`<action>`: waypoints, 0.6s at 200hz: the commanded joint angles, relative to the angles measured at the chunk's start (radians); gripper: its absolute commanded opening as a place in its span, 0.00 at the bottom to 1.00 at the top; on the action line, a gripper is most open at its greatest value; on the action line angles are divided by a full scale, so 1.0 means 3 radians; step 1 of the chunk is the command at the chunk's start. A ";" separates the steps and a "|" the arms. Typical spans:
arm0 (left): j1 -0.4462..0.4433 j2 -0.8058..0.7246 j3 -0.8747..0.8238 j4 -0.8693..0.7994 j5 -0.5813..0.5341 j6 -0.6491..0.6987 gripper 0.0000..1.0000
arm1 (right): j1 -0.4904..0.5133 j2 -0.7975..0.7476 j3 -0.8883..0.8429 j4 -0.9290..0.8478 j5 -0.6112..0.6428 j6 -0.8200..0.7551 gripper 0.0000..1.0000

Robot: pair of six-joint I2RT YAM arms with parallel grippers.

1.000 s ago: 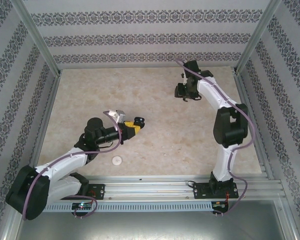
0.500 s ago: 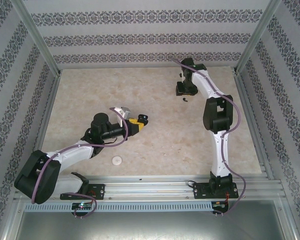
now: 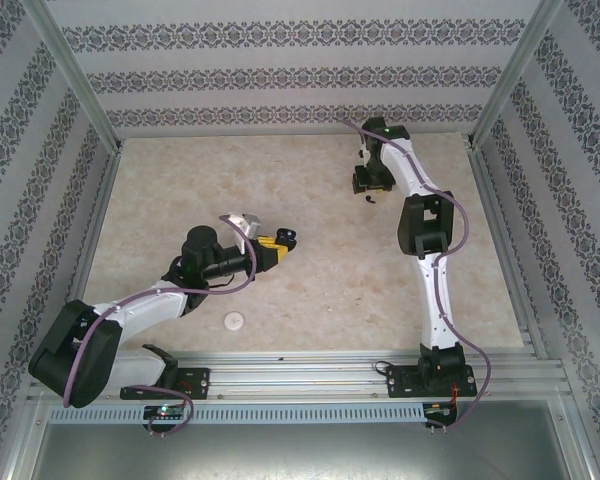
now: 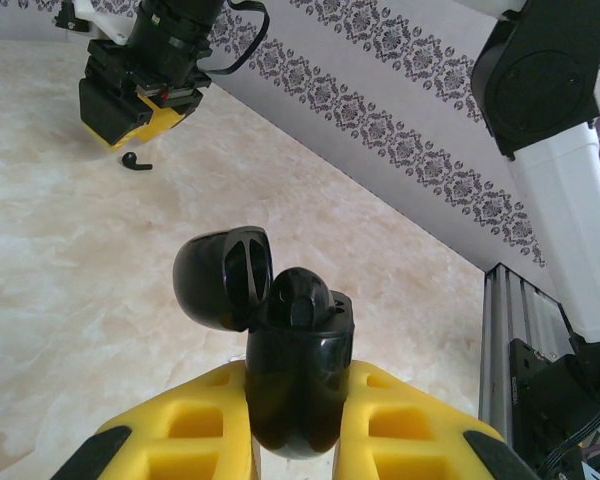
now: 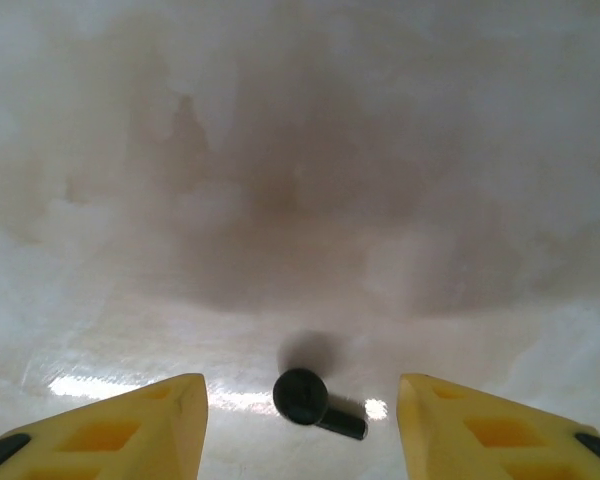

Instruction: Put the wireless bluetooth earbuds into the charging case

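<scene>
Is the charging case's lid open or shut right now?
Open. The left wrist view shows the lid swung back from the charging case, which the left tool grips.

Bare beige marbled tabletop (image 3: 330, 270) gives passage between the open glossy black charging case (image 4: 298, 370) clamped in the left gripper (image 3: 278, 245) and the right gripper (image 3: 369, 186), its spread fingers straddling a tiny black earbud (image 5: 302, 396) near the patterned back wall (image 3: 280, 80); a small white disc (image 3: 236, 320) lies by the front rail (image 3: 330, 362).
</scene>
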 commanded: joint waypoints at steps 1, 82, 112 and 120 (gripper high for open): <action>-0.0022 -0.0009 0.0021 0.0200 0.0019 0.0076 0.00 | -0.0022 0.0097 0.0160 -0.0214 0.0032 -0.0043 0.49; -0.0024 -0.0106 -0.0005 0.0143 0.0004 0.0060 0.00 | 0.0008 0.0026 -0.0171 -0.0165 -0.0149 -0.0014 0.37; -0.0022 -0.0178 -0.0028 0.0101 -0.0011 0.0064 0.00 | 0.0010 -0.0007 -0.0239 -0.0160 -0.0200 0.0022 0.31; -0.0022 -0.0199 -0.0041 0.0093 -0.0016 0.0063 0.00 | 0.0019 -0.0027 -0.0273 -0.0156 -0.0225 0.0038 0.29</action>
